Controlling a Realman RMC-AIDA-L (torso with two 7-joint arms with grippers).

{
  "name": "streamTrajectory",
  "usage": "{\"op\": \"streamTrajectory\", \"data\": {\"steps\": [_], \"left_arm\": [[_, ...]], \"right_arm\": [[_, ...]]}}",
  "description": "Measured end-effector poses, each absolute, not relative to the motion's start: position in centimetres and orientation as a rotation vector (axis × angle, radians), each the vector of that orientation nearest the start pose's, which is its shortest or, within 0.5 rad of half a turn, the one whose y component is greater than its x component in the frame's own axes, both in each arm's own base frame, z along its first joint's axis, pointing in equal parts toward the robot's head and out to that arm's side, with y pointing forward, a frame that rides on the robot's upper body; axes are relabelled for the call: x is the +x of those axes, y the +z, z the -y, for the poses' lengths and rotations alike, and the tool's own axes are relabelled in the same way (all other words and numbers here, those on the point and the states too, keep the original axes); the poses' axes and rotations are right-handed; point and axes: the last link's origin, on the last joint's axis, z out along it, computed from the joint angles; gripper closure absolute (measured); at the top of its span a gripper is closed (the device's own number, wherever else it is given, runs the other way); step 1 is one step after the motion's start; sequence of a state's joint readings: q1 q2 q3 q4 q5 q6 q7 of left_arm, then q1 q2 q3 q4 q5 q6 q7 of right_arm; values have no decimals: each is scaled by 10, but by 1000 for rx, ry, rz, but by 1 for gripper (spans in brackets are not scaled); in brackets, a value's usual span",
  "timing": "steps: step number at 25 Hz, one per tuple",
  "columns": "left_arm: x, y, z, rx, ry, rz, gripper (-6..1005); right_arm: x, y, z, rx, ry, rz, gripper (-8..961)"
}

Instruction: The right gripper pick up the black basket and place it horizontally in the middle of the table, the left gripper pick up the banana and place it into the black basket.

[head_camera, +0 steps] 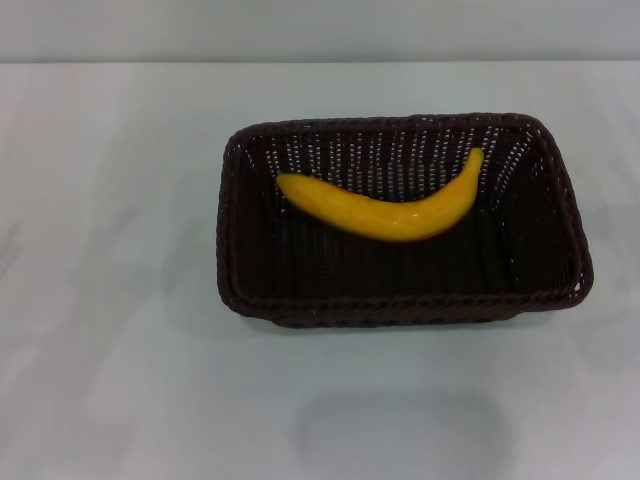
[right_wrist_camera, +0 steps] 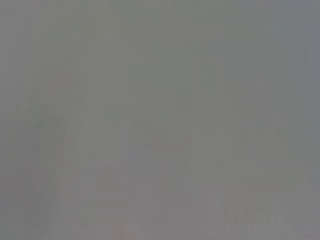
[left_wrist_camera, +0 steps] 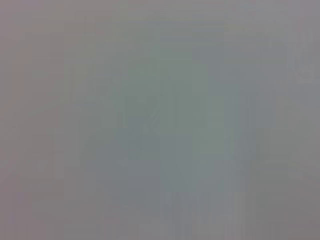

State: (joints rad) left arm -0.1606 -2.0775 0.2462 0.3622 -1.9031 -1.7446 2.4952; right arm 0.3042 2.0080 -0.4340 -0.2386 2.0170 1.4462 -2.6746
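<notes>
The black basket (head_camera: 400, 305) stands with its long side across the middle of the white table (head_camera: 110, 300) in the head view. The yellow banana (head_camera: 385, 208) lies inside it on the basket floor, curved, its thin stem end toward the far right corner. Neither gripper shows in the head view. The left wrist view and the right wrist view show only a plain grey surface, with no fingers and no object.
The far edge of the table (head_camera: 320, 62) runs across the top of the head view, with a pale wall behind it. A faint rectangular reflection (head_camera: 400, 430) lies on the tabletop in front of the basket.
</notes>
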Motion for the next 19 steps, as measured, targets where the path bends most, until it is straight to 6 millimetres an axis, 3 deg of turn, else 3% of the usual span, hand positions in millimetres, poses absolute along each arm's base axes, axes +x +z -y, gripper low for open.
{"op": "streamTrajectory", "data": {"steps": [9, 13, 19], "left_arm": [[-376, 84, -206, -1224, -957, 367, 119], [-378, 70, -207, -1167, -925, 428, 119], [-379, 63, -216, -1168, -846, 425, 119]], "right_arm": [[386, 93, -279, -1391, 724, -392, 85], [398, 97, -272, -1270, 719, -464, 85], [401, 93, -269, -1289, 685, -465, 85]]}}
